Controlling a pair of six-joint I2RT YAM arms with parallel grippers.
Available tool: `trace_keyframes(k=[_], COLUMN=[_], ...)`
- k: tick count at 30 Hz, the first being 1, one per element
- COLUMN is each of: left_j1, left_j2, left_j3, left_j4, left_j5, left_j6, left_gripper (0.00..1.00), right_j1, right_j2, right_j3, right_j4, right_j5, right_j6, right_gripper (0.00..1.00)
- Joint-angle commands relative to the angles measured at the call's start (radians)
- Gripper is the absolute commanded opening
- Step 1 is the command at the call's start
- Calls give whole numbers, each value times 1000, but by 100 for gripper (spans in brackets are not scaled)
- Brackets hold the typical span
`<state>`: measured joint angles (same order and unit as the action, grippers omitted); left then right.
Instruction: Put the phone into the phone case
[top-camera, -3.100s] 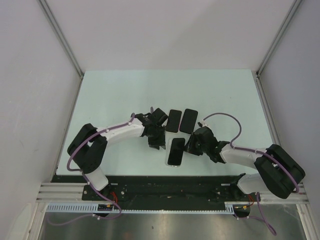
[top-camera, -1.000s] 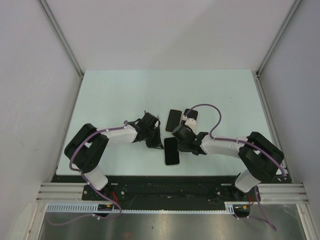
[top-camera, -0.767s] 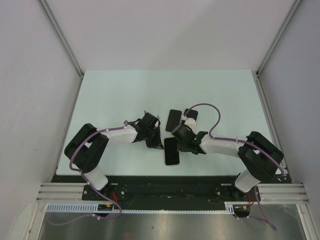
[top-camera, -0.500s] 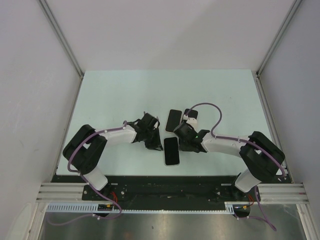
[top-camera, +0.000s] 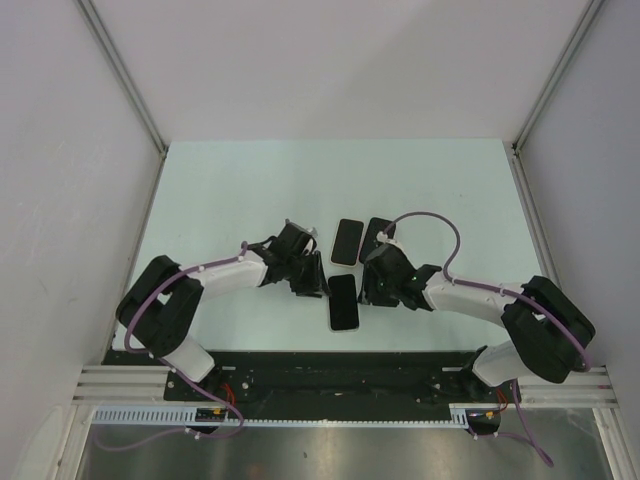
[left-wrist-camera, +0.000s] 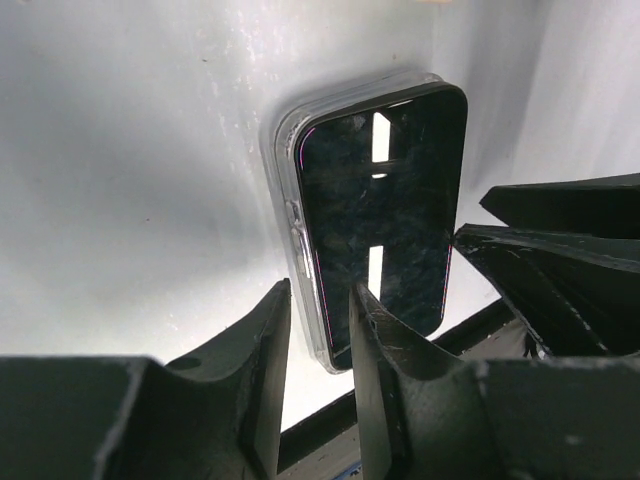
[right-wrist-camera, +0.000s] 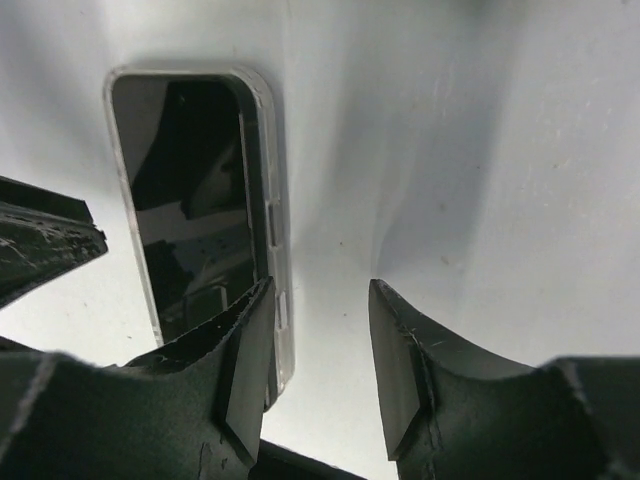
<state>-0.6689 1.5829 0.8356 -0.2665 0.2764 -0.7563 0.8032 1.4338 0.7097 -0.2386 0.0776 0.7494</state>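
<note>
Table (top-camera: 220, 200): pale surface with grey walls on 3 sides; it carries the phone case, the landmark for every place below.
Left arm (top-camera: 215, 275): white and black, bent low, reaching to the left long side of the phone case.
Right arm (top-camera: 470, 297): same build, reaching to the right long side of the phone case.
Phone case (left-wrist-camera: 280, 170): clear, lying flat on the table with its rim showing all around the handset.
Phone (left-wrist-camera: 385, 210): dark glass facing up, lying in the phone case, its right edge not yet pressed in.
First dark slab (top-camera: 347, 241): flat, just beyond the far end of the phone case; phone or case, cannot tell.
Second dark slab (top-camera: 377, 240): right of the first and beyond the far end of the phone case, partly hidden by the right arm.
Left gripper (left-wrist-camera: 320, 300): fingers a narrow gap apart over the left edge of the phone case; contact cannot be told.
Right gripper (right-wrist-camera: 320, 290): fingers set wider apart, 1 over the right edge of the phone case and the other clear of it above bare table.
</note>
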Motion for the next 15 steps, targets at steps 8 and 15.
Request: trace_keyframes(k=[8,15], left_j1=[6,5], left_j2=[72,68], left_j3=[-21,-41], left_j4=[79,92], left_j5=[43,47], left_j6=[6,5], left_gripper=[35,35], right_j1=[-25,-30], right_j2=[8,-6], right_j3=[-133,-151], right_j4=[340,355], right_j5=[-217,-211], right_j6=[33,51], right_gripper=[51,53])
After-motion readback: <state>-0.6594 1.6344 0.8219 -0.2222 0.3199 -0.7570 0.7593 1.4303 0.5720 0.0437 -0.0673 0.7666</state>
